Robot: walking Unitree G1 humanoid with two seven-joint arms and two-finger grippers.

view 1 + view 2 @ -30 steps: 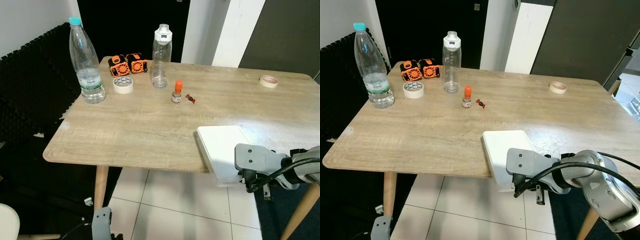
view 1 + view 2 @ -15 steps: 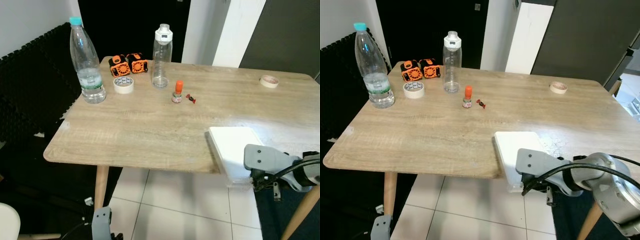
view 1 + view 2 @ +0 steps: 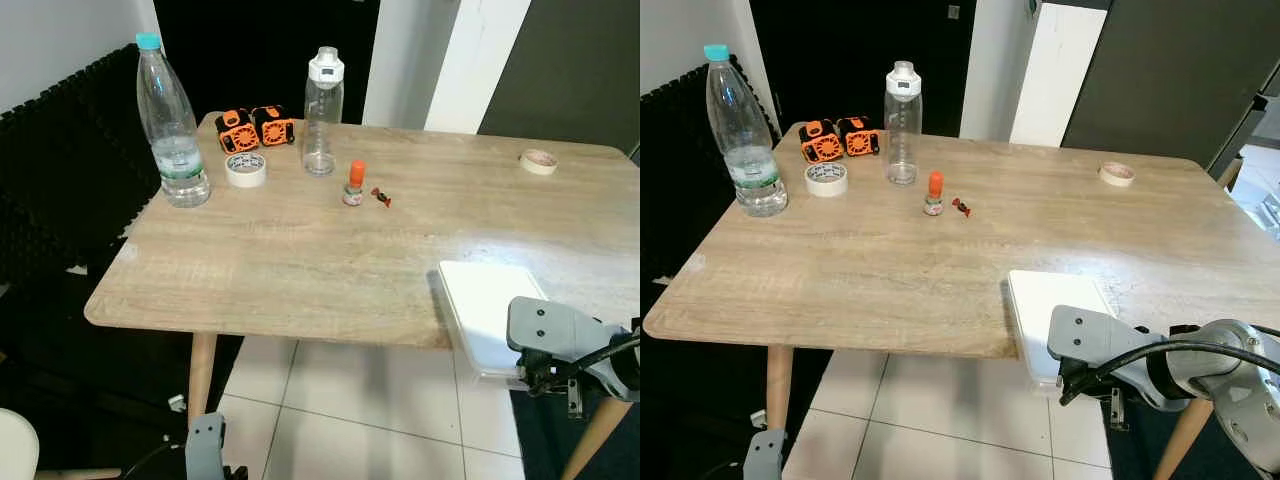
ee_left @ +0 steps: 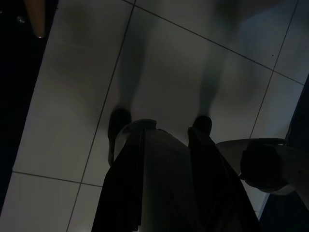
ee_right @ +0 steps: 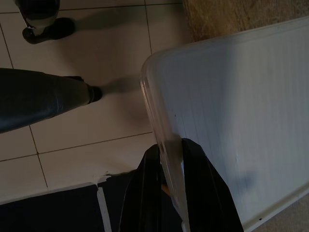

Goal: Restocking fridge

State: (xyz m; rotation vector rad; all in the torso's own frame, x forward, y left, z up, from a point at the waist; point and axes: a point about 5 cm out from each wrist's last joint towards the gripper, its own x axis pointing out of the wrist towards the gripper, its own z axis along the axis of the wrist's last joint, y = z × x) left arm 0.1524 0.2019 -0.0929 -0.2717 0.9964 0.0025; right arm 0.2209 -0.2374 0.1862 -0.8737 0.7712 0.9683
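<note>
The right gripper [image 5: 170, 159] pinches the thin rim of a white tray [image 3: 480, 305] overhanging the table [image 3: 300, 250]. The tray looks light, stiff and slick, so a deeper bite on that rim would likely hold better.

Matt, grained wood on the worktop [image 3: 280, 250]. Smooth, slightly translucent white plastic on the flat lid [image 5: 227, 121], pinched at its rim between matt black jaws. Clear glossy plastic on the water bottle [image 3: 172, 125] and the drinking bottle [image 3: 321, 115]. Pale glossy tiles on the floor [image 3: 330, 420].
</note>
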